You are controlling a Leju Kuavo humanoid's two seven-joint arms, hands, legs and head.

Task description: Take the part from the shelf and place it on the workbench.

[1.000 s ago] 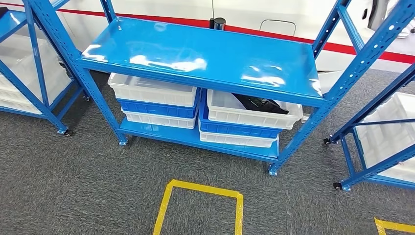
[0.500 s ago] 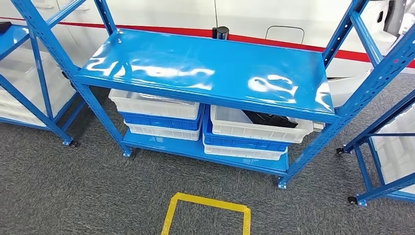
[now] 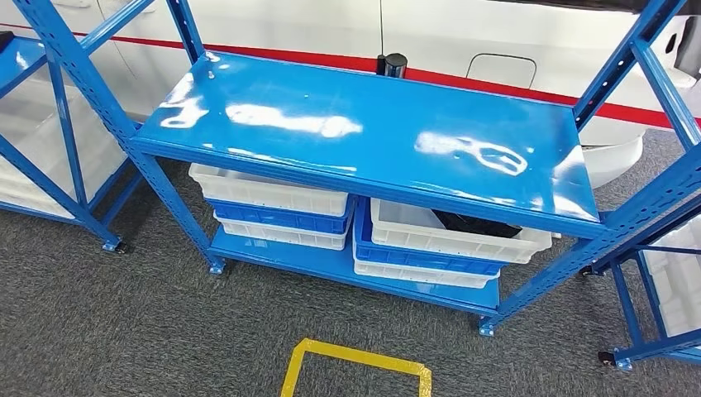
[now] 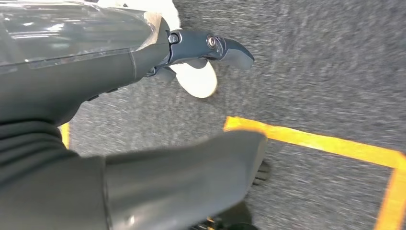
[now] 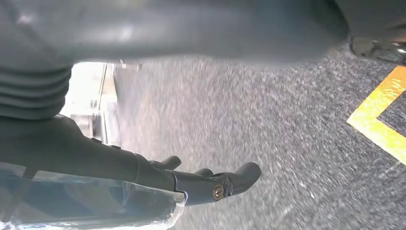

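Observation:
A blue metal shelf rack (image 3: 364,132) stands in front of me in the head view, its top board bare and shiny. On its lower board, to the right, an open white bin (image 3: 463,241) holds a black part (image 3: 478,224), half hidden under the top board. A small dark cylinder (image 3: 392,64) stands at the top board's back edge. My left hand (image 4: 110,62) hangs over the grey carpet with thumb and fingers (image 4: 225,48) apart and nothing in it. My right hand (image 5: 143,167) also hangs over the carpet, its fingers (image 5: 230,182) spread and holding nothing.
White and blue bins (image 3: 273,198) are stacked on the lower board's left side. More blue racks stand at the left (image 3: 58,124) and right (image 3: 661,248). A yellow tape square (image 3: 355,364) marks the carpet before the rack. A white car body with a red stripe (image 3: 496,41) stands behind.
The whole head picture has shifted: the camera has come closer to the rack, which now sits larger and lower in the frame. No thing on the rack has moved.

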